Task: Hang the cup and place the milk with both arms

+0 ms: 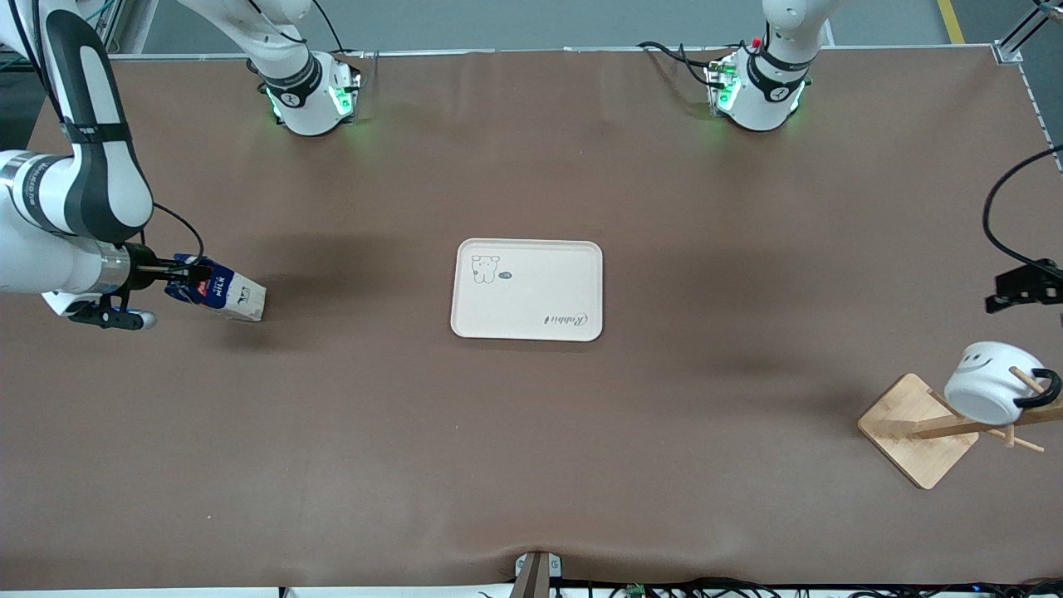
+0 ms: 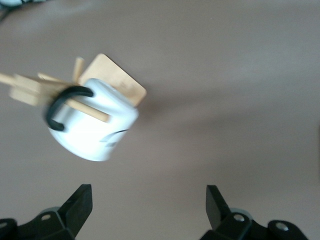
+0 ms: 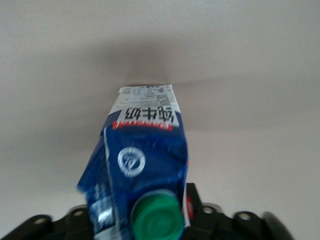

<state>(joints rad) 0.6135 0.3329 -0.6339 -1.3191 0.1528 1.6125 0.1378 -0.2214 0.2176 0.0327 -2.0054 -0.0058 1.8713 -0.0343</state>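
The white cup (image 1: 988,384) with a smiley face hangs by its black handle on a peg of the wooden rack (image 1: 913,432) at the left arm's end of the table; it also shows in the left wrist view (image 2: 92,132). My left gripper (image 1: 1017,289) is open and empty, up in the air beside the rack, apart from the cup (image 2: 149,192). My right gripper (image 1: 187,278) is opening around the top of the dark-blue milk carton (image 1: 220,295), which lies tilted low over the table at the right arm's end. In the right wrist view the carton (image 3: 145,145) with its green cap (image 3: 155,217) sits between the fingers.
A white rectangular tray (image 1: 527,245) with a small drawing lies at the middle of the brown table. The rack's square wooden base (image 2: 117,80) stands near the table's edge. Black cables hang by the left arm.
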